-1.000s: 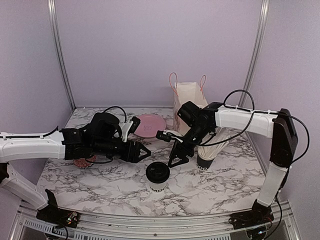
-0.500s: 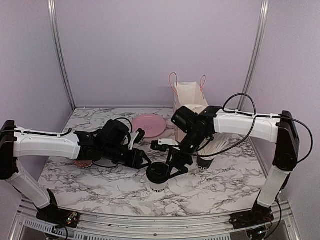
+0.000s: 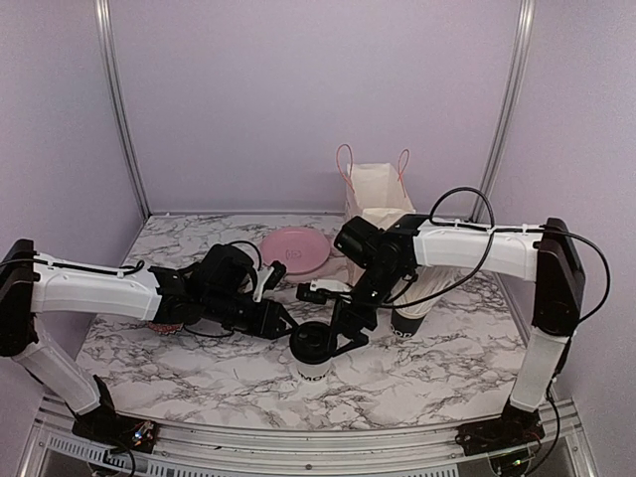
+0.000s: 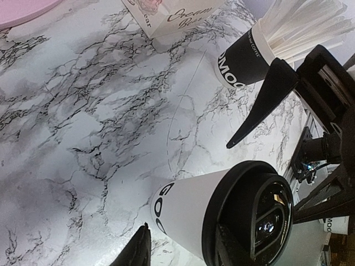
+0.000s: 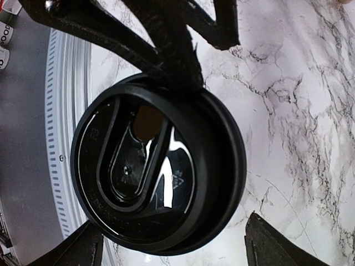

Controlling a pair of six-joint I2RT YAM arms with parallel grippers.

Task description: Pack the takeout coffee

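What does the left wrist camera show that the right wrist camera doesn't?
Only the left wrist view: the white lettered side of the coffee cup, the black cup of white straws, the edge of a pink plate and the base of the paper bag. Only the right wrist view: the sip hole in the lid, seen from above. Both: the cup's black lid and the marble table.

Bright even light, glare on coffee lid [image 5: 158, 166]

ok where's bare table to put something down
Free: marble table near-left and near-right of the black-lidded white paper cup, and back left beside the round pink plate. Crowded mid-table: left gripper and right gripper flank that cup.
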